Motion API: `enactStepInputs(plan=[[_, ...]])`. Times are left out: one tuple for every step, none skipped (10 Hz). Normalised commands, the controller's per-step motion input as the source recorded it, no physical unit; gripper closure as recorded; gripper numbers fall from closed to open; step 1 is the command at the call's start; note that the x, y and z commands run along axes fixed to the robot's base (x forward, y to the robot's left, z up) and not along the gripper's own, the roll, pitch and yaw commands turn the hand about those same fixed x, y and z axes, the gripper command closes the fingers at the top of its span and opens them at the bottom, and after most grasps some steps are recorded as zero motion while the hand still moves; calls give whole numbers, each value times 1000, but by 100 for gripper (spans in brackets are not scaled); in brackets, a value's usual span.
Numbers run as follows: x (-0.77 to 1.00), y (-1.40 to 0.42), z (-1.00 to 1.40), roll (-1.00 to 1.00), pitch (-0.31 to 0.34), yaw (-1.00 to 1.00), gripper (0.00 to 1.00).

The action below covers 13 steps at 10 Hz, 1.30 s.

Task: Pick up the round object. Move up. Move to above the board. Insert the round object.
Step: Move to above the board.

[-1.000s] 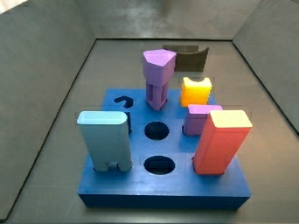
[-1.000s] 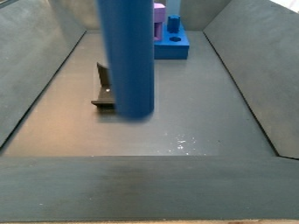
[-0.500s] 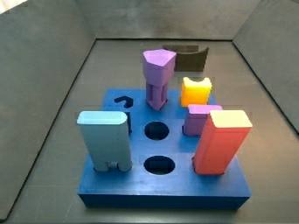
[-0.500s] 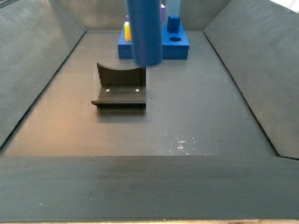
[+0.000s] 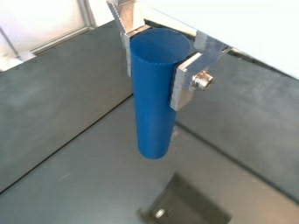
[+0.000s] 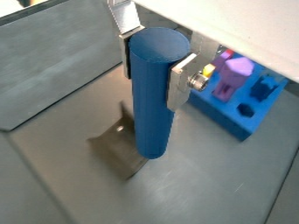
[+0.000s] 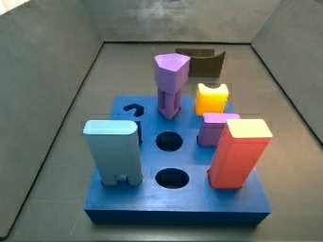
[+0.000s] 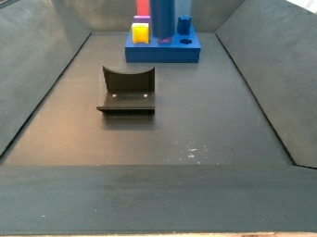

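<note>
My gripper (image 5: 158, 66) is shut on the round object (image 5: 152, 114), a tall dark-blue cylinder that hangs upright between the silver fingers in both wrist views (image 6: 152, 114). It is held in the air over the fixture (image 6: 117, 150). The bright-blue board (image 6: 253, 124) lies beyond it. In a side view the board (image 7: 139, 203) shows two open round holes, one of them (image 7: 169, 141) near the middle. In a side view the cylinder (image 8: 161, 20) shows at the far end, in front of the board (image 8: 168, 51). The gripper itself is out of both side views.
On the board stand a purple post (image 7: 171, 80), a light-blue block (image 7: 112, 149), an orange-red block (image 7: 240, 151), a yellow piece (image 7: 212, 96) and a small purple piece (image 7: 217, 126). The dark fixture (image 8: 128, 90) stands on the grey floor between sloped walls.
The held cylinder has moved away from the side camera, past the fixture and toward the board. The board and its pegs have not moved.
</note>
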Motion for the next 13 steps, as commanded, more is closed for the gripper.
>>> enactStepInputs(plan=[[-185,-1000,45,64,-62,3,100],[-186,-1000,44,53,-61,5,100],[-191,-1000,44,48,-61,0,100],[-192,-1000,43,44,-60,7,100],[-196,-1000,42,31,-57,6,100],[-197,-1000,41,19,-54,9,100],[-203,-1000,42,4,-47,4,100],[-208,-1000,42,-4,-41,4,100],[-215,-1000,42,-6,-33,7,100],[-218,-1000,42,-10,-25,8,100],[-219,-1000,42,4,-21,8,100],[-191,-889,43,-8,-13,8,100],[-96,-516,31,-9,-3,7,100]])
